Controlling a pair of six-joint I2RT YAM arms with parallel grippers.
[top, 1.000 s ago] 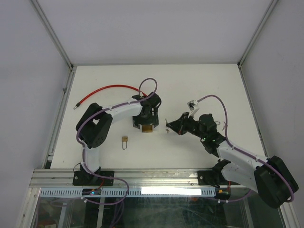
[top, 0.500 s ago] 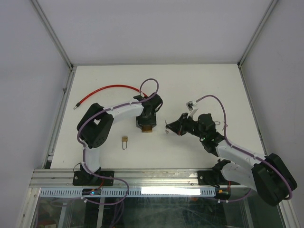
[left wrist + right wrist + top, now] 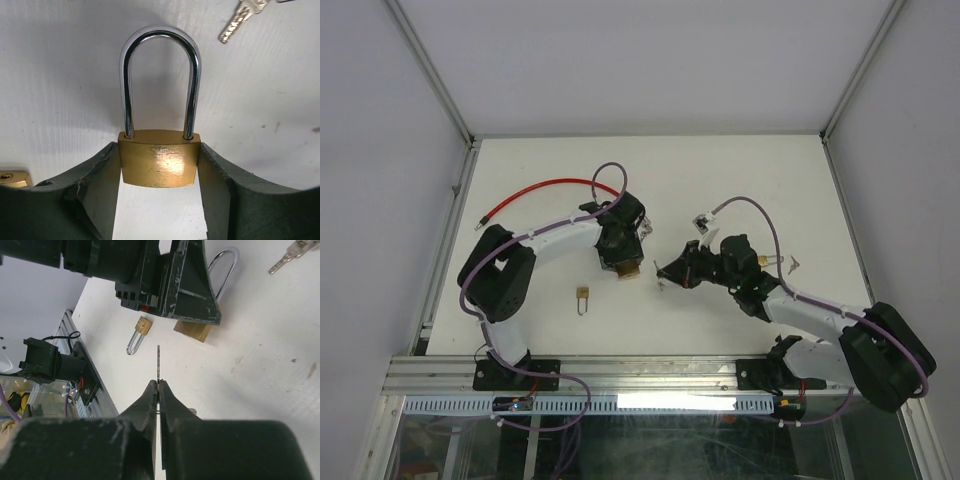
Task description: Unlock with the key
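Walled in white on left, rear and right of the table (image 3: 740, 180); railed in metal along the near edge; wide bare surface at the rear and far right, tighter in the middle where both wrists meet. At far left rear, one red cable (image 3: 545, 183), curving, its right end close to the work. Left arm: folded back at the elbow near the left edge, then stretched rightward to mid-table, wrist pitched down; left gripper (image 3: 159, 172) clamped on the brass body of the large padlock (image 3: 159, 155), a finger pressed to each flank; steel shackle (image 3: 160, 60) with both legs seated in the body, pointing away from the wrist. Nearer and left of it, lying flat, one small padlock (image 3: 583, 297), untouched; three padlocks in all. Beyond the shackle, one loose key (image 3: 241, 14) on the table. Right arm: low, reaching leftward from the near-right base; right gripper (image 3: 159, 386) pinched tight on the key (image 3: 158, 362), held edge-on, blade aimed toward the large padlock, tip near but apart from it; two keys counted.
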